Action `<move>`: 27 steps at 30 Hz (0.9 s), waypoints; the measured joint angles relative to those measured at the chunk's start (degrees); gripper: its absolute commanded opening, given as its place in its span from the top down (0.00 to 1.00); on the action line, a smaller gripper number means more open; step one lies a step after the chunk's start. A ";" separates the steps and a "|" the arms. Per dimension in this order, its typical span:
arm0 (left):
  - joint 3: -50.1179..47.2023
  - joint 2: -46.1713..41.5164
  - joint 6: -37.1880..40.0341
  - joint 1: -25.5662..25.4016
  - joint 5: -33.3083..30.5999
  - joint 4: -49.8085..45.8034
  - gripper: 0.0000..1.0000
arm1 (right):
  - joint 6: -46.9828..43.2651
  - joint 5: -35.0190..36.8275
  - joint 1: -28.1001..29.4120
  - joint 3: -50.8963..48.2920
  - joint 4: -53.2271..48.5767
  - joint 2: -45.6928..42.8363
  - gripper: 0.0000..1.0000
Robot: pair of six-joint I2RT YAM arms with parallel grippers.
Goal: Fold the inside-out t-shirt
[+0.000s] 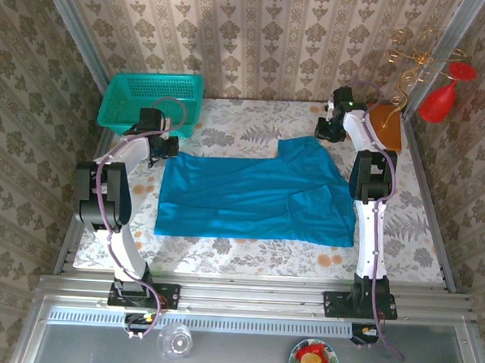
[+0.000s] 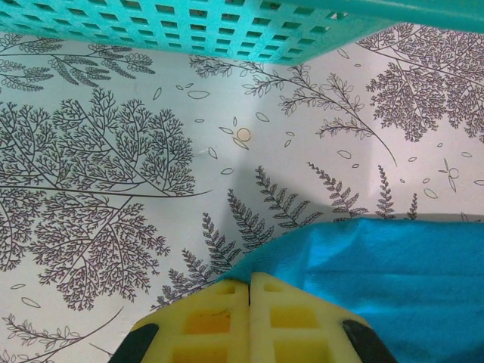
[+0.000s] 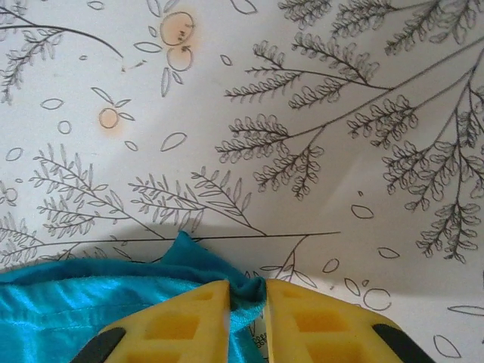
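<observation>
1. One floral-patterned tabletop (image 1: 229, 120) carries the t-shirt and basket.
2. One teal-blue thin-cloth t-shirt (image 1: 250, 194) lies spread mid-tabletop, its long axis running left to right, stretching nearward from both tools.
3. One turquoise plastic mesh basket (image 1: 153, 95) sits far left.
4. Two tools: the left tool (image 2: 249, 281) is pinched shut beside the shirt's far-left corner, and the right tool (image 3: 247, 287) is nearly closed on its far-right corner.

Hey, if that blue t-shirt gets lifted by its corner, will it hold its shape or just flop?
Probably flop: the t-shirt lies flat with soft wrinkles, and its edge bunches in the right claw. It looks thin, so likely light. Spread wide, it would probably drag across the tablecloth rather than lift whole.
</observation>
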 measured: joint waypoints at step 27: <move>-7.76 -7.82 -3.76 2.16 1.95 6.60 1.00 | 1.16 -0.72 0.28 -22.88 -0.81 -34.58 1.00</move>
